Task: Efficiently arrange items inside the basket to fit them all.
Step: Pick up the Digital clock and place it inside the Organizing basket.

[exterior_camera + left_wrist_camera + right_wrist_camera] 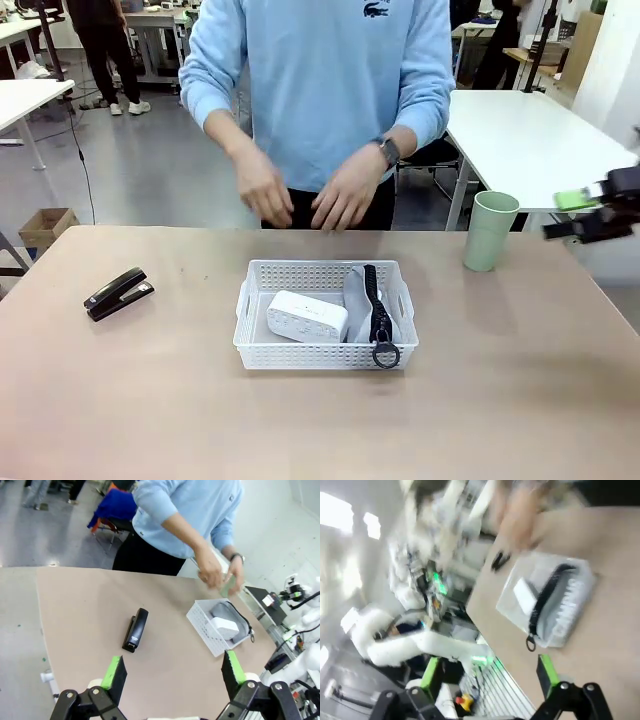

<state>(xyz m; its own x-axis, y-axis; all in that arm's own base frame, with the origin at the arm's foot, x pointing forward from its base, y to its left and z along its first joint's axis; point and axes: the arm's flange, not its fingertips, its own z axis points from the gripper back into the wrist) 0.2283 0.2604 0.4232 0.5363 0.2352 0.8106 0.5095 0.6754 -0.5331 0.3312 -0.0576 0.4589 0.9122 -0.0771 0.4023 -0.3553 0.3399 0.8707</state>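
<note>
**Q:** Where are the things?
**Me:** The pouch (358,292) and white box (307,315) lie in the basket (300,357). The stapler (118,293) lies on the worktop (300,430) to my left, and the cup (490,231) stands to my right.
**Q:** Grippers?
**Me:** My left gripper (172,672) and right gripper (585,213) are both spread and empty. The stapler looks dense and stiff, so I'd grip across its body. The cup looks light and slick, so I'd pinch its wall at the rim.

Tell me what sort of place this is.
Probably a robotics lab or workshop: white work tables stand on a grey floor behind the person, a cardboard box sits on that floor, and the left gripper hangs open over the tan table.
</note>
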